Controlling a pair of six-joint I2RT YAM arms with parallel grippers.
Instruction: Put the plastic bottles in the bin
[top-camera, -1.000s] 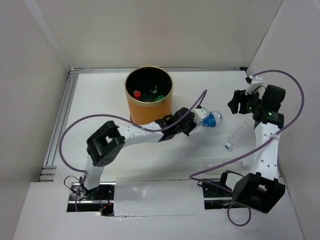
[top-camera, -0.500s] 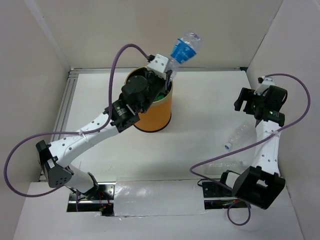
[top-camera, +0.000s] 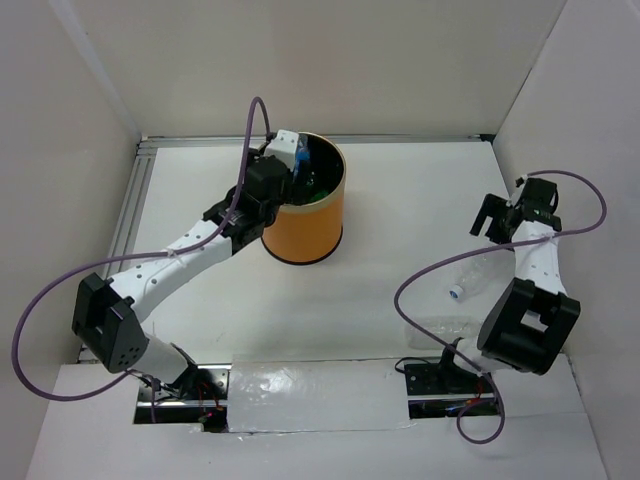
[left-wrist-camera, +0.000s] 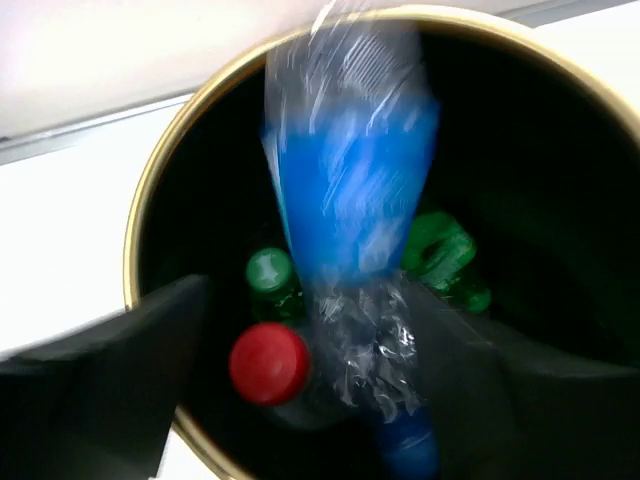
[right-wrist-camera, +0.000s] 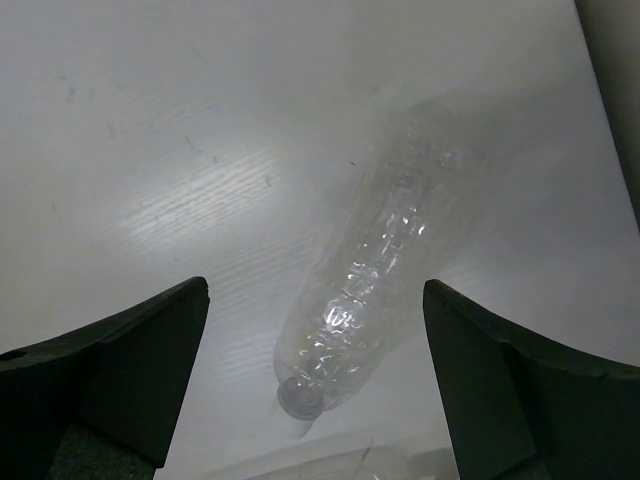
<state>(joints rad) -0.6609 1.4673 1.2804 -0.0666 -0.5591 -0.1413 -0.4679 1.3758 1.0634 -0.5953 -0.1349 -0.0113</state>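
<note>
The orange bin (top-camera: 305, 225) stands at the back of the table, its gold rim (left-wrist-camera: 150, 230) filling the left wrist view. My left gripper (top-camera: 288, 160) hangs over its mouth, open. The blue-labelled bottle (left-wrist-camera: 350, 200) is blurred between the spread fingers, touching neither, neck down inside the bin. Below it lie a red-capped bottle (left-wrist-camera: 268, 362) and two green bottles (left-wrist-camera: 270, 272) (left-wrist-camera: 440, 255). My right gripper (top-camera: 498, 215) stands open above a clear bottle (right-wrist-camera: 370, 270) lying on the table, which shows between its fingers (right-wrist-camera: 120, 370). That clear bottle (top-camera: 475, 272) lies at the right.
A second clear bottle (top-camera: 445, 325) lies flat nearer the right arm's base, its edge just showing at the bottom of the right wrist view (right-wrist-camera: 330, 465). White walls close in the table on three sides. A metal rail (top-camera: 125, 230) runs along the left edge.
My left arm swung up from mid-table to over the bin with the blue-labelled bottle and opened, letting it go. My right gripper opened wider and came over the clear bottle.
</note>
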